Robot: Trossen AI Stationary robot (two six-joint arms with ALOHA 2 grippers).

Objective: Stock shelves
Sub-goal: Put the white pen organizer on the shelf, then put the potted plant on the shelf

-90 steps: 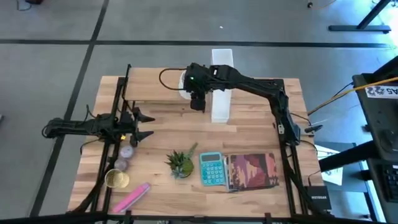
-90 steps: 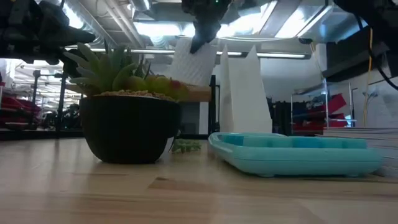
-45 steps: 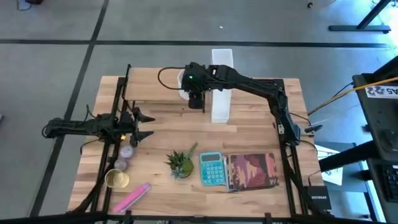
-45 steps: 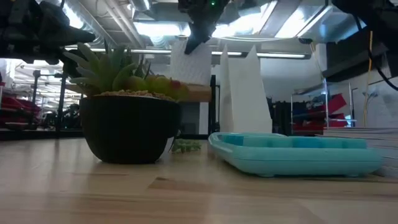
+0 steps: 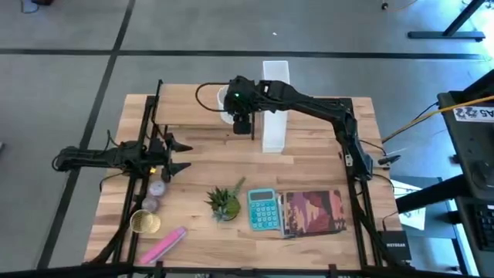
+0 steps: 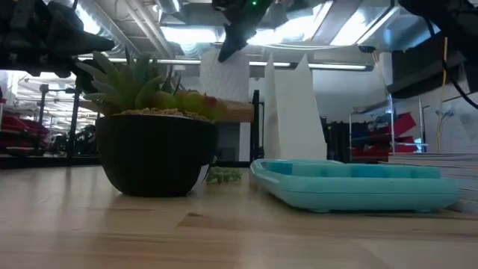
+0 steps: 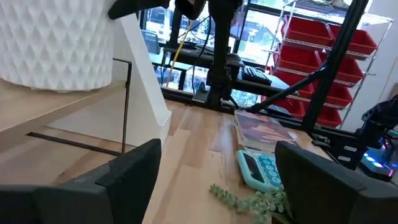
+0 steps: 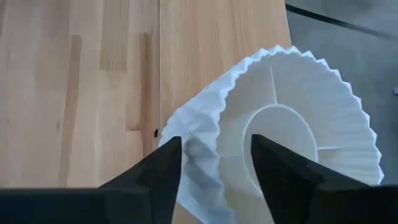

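The shelves (image 5: 189, 116) stand at the table's far left, a low light-wood board on thin black posts. A white ribbed pot (image 5: 226, 104) stands upright with its base on the board's right end; the left wrist view shows the pot (image 7: 56, 43) as well. My right gripper (image 5: 243, 123) reaches over from the right and is open around the pot's rim (image 8: 214, 155). My left gripper (image 5: 176, 154) waits open at the table's left edge, with nothing between its fingers. My right gripper has the pot's near rim wall (image 8: 205, 158) between its two fingers, one finger outside the pot (image 8: 158, 171) and one inside the hollow (image 8: 273, 165). The fingers come from above, slanting down. The pot stands upright, its base on the shelf board (image 6: 239, 112).
A tall white file box (image 5: 274, 116) stands just right of the pot. Nearer the front lie a succulent in a black pot (image 5: 224, 202), a teal calculator (image 5: 262, 210) and a book (image 5: 312, 212). Purple balls (image 5: 157, 189), a yellow roll (image 5: 144, 222) and a pink object (image 5: 164, 245) lie front left.
My right gripper has moved a little toward the table's left and far edge, going down with the white pot. The pot hung tilted a second ago; now it stands upright and lower, on the shelf board.
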